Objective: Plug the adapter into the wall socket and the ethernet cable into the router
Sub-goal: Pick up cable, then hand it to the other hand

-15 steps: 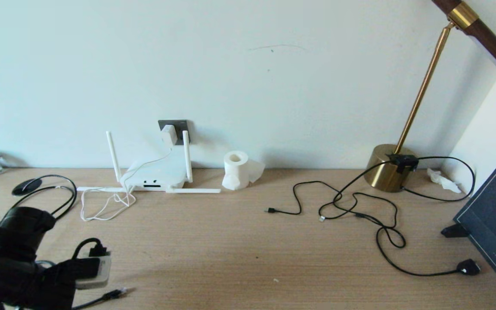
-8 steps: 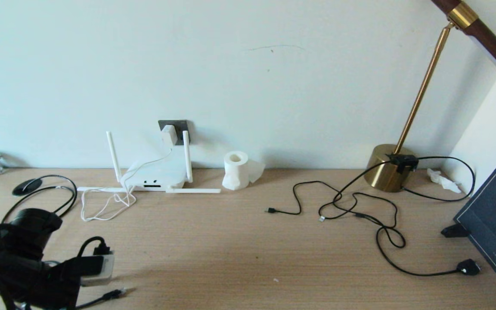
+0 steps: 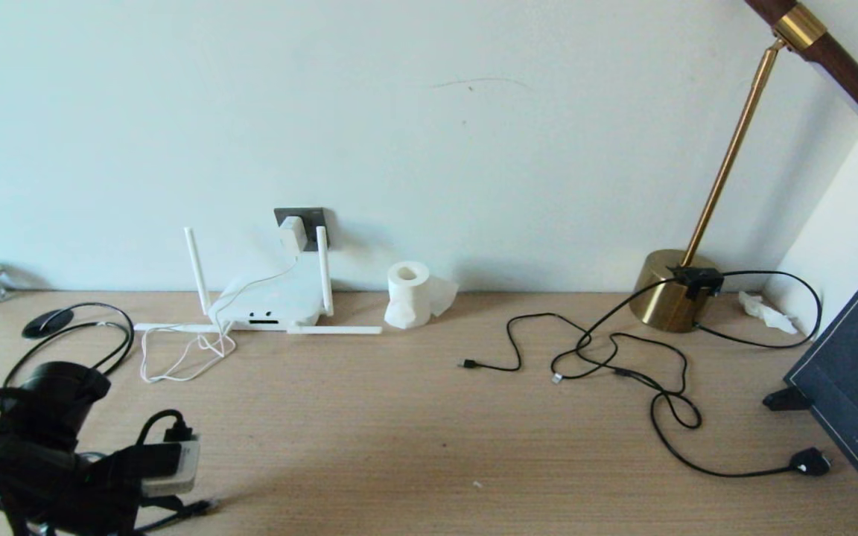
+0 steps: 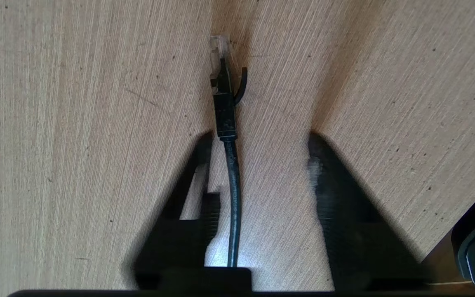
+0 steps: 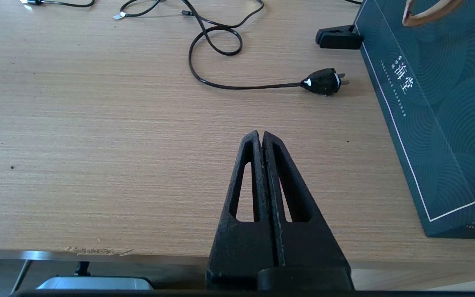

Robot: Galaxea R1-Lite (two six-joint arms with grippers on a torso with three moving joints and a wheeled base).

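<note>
Left tool point(image 4: 258, 165) is hung low over the bench point(image 4: 76, 123), near its front edge, fingers about half open and closing, w/ nothing gripped yet. The ethernet cable point(image 4: 231, 173) is straddled: cord runs up between the fingers, hard by one of them, and the clear-tipped plug point(image 4: 220, 53) lies just ahead of the tips. Vs. a sec ago the tool has been lowered and has begun to close, so a grasp on the cable looks imminent; gripping it is judged the next step.

Right tool point(image 5: 262, 140) is parked at the bench's near edge, fingers pressed together, empty.

Far ahead of the left tool, the router point(image 3: 269, 301) sits at the wall, ports facing the tool. Adapter point(image 3: 292, 233) is already seated in the wall socket point(image 3: 310, 216), white cord trailing down, so that half appears done.

Writing: beside the right tool, a dark teal bag point(image 5: 439, 123) carries printed Chinese characters, not legible enough to be read w/ confidence.
</note>
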